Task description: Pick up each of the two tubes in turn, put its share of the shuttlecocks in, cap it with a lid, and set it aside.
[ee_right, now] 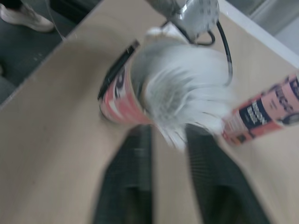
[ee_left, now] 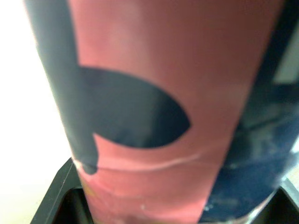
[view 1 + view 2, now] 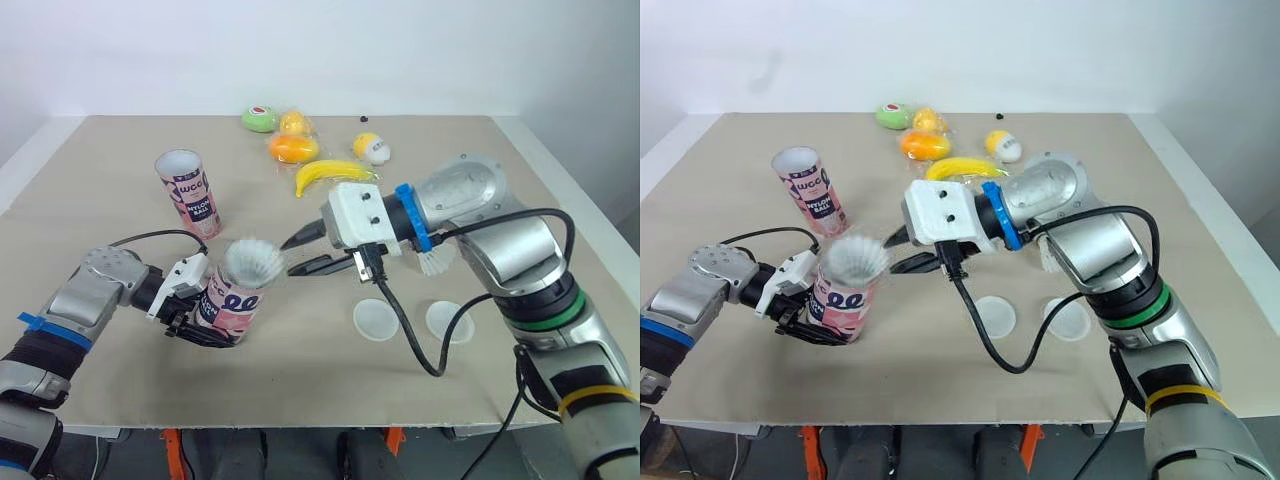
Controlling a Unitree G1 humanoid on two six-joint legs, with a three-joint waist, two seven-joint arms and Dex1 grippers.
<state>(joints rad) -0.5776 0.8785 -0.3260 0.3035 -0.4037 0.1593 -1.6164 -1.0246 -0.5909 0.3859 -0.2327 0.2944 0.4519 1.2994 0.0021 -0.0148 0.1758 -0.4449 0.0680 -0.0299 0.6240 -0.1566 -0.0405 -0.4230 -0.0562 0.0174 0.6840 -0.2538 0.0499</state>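
Note:
A pink tube (image 3: 232, 303) leans in my left gripper (image 3: 207, 320), which is shut on its lower half just above the table; in the left wrist view the tube (image 2: 154, 116) spans the frame. A white feathered shuttlecock (image 3: 253, 262) sits in the tube's mouth. My right gripper (image 3: 303, 253) hovers just to the right of the feathers, slightly open, its black fingers (image 1: 128, 182) just short of the feather tips. The second tube (image 3: 190, 192) stands upright and uncapped at the back left. Two round clear lids (image 3: 375, 319) (image 3: 450, 321) lie flat at the front right. Another shuttlecock (image 3: 435, 262) lies under my right forearm.
Toy fruit is grouped at the back of the table: a banana (image 3: 330, 175), an orange (image 3: 292, 148), a green piece (image 3: 258, 118) and a yellow-and-white piece (image 3: 372, 147). A black cable (image 3: 405, 330) hangs from my right wrist over the lids.

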